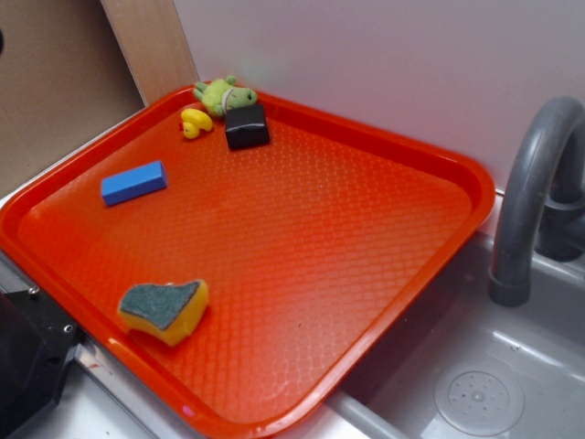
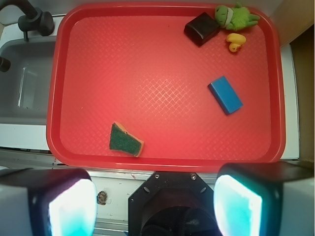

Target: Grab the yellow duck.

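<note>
The yellow duck (image 1: 194, 122) lies at the far corner of the red tray (image 1: 366, 229), beside the black block (image 1: 247, 126) and the light-green plush toy (image 1: 222, 93). In the wrist view the duck (image 2: 236, 42) is at the upper right, the black block (image 2: 202, 28) to its left and the plush toy (image 2: 235, 16) above it. My gripper (image 2: 155, 204) hangs high above the tray's near edge, far from the duck. Its two fingers stand wide apart with nothing between them. The gripper does not show in the exterior view.
A blue block (image 1: 133, 182) and a yellow sponge with a dark green top (image 1: 165, 309) lie on the tray, also in the wrist view: block (image 2: 225, 95), sponge (image 2: 126, 139). A grey sink (image 1: 475, 384) with a faucet (image 1: 530, 201) adjoins the tray. The robot's black base (image 2: 172, 206) is below.
</note>
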`<state>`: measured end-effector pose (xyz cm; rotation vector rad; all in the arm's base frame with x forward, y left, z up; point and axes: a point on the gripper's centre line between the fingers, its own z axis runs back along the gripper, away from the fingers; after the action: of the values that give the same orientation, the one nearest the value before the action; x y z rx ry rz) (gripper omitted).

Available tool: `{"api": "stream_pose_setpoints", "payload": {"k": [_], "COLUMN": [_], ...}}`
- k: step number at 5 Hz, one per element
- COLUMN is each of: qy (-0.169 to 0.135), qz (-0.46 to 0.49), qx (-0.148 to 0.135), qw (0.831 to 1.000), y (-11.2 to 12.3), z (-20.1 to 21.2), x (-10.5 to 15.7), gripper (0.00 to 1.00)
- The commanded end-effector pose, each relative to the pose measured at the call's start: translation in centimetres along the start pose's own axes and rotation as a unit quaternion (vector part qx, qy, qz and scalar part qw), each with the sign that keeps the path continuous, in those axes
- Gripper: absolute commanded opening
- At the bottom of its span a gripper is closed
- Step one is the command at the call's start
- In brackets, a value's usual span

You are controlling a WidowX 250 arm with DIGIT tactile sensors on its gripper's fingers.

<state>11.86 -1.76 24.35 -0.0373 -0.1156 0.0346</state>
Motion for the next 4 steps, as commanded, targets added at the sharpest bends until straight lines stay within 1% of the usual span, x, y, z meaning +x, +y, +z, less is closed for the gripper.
{"api": "stream_pose_setpoints", "payload": {"k": [1,3,4], "qy": [0.000,0.001,0.003], "qz": [0.000,0.009,-0.002], "qx": [0.000,0.008,0.044], "qw": [1.000,1.000,0.999], "y": [0.0,0.3,1.7], "z": [0.0,-0.3,-1.5], "x": [0.0,1.1,3.2], "gripper": [1.00,1.00,1.00]}}
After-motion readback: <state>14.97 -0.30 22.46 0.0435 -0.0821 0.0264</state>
